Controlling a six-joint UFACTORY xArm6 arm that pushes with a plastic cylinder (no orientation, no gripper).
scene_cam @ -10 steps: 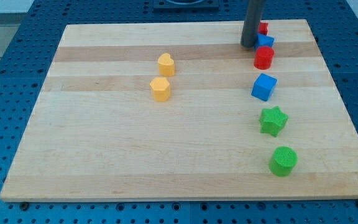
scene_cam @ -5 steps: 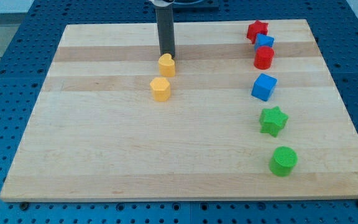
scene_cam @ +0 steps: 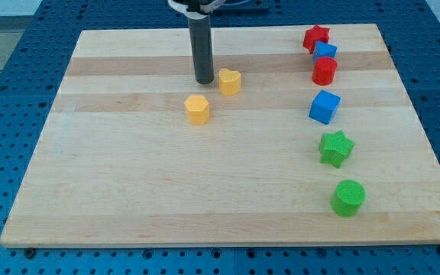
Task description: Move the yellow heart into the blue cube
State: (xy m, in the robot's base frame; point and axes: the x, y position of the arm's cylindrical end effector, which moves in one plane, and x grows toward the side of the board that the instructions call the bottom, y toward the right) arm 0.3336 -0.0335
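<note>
On the pale wooden counter (scene_cam: 128, 191), set over a blue pegboard, the yellow heart (scene_cam: 230, 81) sits near the view's top centre with my tip (scene_cam: 204, 80) just beside it on its left. The blue cube (scene_cam: 324, 106) lies well apart toward the view's right and a little lower, and a yellow hexagonal block (scene_cam: 197, 109) sits below my tip. There's no claw here, only the rod, so I'd keep my tip on the heart's upper-left and push steadily rightward and slightly down, correcting if the heart slips off line.
</note>
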